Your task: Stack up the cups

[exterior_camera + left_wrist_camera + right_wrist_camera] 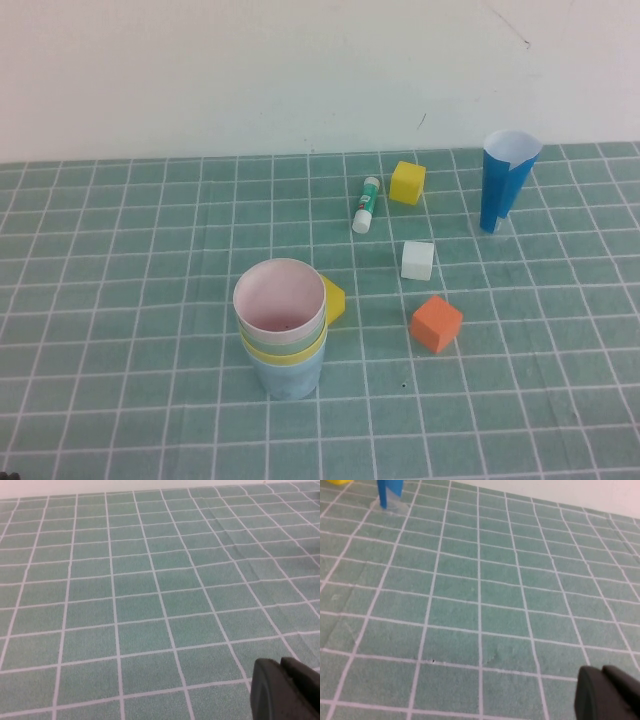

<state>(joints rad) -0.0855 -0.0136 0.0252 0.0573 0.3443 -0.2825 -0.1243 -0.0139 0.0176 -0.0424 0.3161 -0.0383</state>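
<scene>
The cups stand nested in one stack at the front middle of the high view. The pink cup (pixel 280 296) is on top, inside the pale green cup (pixel 303 341), which sits in the yellow cup (pixel 283 356), with the light blue cup (pixel 285 380) at the bottom. Neither arm shows in the high view. My left gripper (pixel 281 682) is shut and empty above bare green mat. My right gripper (pixel 604 686) is shut and empty above the mat, far from the stack.
A yellow block (pixel 335 300) lies just behind the stack. An orange cube (pixel 436 323), a white cube (pixel 417 260), a yellow cube (pixel 407 183) and a glue stick (pixel 366 204) lie to the right. A tall dark-blue cone cup (pixel 503 180) stands at the back right; its base also shows in the right wrist view (pixel 387 492).
</scene>
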